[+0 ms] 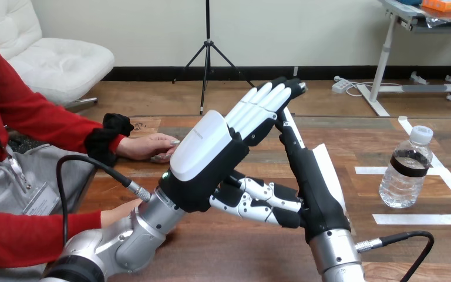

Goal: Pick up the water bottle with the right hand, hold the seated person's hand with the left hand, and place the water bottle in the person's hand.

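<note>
The clear water bottle (407, 173), with a white cap and a dark label band, stands upright on the table at the right, and neither hand touches it. My left hand (208, 150) is raised at mid-table with its white back toward me and its fingers straight. My right hand (314, 182) stands edge-on just right of it, fingers pointing up, and their fingertips meet near the top. It is well left of the bottle. The person's hand (150, 147) lies flat on the table's left edge, behind and apart from my left hand.
White tape lines (423, 218) mark a square around the bottle. A second hand of the person (120, 211) shows low at the left, partly behind my left forearm. A black cable loops over that forearm.
</note>
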Robot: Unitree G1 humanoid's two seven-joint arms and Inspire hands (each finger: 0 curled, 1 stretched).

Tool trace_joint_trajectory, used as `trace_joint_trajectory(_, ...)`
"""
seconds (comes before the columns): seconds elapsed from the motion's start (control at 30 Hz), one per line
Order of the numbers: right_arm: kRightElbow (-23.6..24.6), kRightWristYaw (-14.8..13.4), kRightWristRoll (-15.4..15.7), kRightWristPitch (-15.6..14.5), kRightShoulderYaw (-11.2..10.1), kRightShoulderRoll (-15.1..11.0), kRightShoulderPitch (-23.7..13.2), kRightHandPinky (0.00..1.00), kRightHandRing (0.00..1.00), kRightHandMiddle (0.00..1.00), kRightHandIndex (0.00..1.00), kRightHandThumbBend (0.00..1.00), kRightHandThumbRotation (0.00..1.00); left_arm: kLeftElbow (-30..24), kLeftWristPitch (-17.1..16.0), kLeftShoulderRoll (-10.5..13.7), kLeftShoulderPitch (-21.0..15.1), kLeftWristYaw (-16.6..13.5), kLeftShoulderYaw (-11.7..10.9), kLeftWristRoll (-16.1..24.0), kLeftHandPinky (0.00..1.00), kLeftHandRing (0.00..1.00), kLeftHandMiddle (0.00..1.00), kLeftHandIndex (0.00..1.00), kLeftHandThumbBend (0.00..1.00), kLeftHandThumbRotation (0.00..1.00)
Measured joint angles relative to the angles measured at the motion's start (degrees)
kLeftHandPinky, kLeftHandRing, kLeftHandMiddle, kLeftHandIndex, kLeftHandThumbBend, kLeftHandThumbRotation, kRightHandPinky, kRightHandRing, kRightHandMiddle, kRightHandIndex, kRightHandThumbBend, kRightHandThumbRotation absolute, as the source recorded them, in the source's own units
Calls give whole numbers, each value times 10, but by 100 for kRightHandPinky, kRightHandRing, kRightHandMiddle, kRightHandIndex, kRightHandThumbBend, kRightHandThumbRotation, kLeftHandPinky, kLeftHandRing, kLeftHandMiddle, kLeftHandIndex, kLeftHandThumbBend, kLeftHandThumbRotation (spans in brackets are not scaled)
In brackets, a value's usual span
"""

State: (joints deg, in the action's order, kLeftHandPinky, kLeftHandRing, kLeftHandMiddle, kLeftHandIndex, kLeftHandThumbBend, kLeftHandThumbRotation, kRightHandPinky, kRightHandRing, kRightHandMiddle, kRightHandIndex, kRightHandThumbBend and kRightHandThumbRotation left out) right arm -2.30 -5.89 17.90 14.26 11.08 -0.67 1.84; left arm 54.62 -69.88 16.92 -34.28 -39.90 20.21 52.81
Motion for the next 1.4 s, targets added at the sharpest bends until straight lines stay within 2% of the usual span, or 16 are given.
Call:
trace_joint_trajectory(0.23,0,-3,0,0,-1,7,-2,100,100,100,100,100,43,0,7,1,-5,-23,12,1,100,100,100,100,100,76)
trace_joint_trajectory(0.47,0,-3,-1,0,0,8,-3,100,100,100,100,100,41,0,13,4,-7,-34,20,2,100,100,100,100,100,76)
trace_joint_trajectory(1.2,-2,-8,-1,17,0,7,-4,100,100,100,100,100,37,6,8,10,-13,-26,27,-8,100,100,100,100,100,72)
trace_joint_trajectory(1.4,-3,-17,6,17,0,7,-5,100,100,100,100,100,40,8,6,11,-16,-22,27,-8,100,100,100,100,100,72)
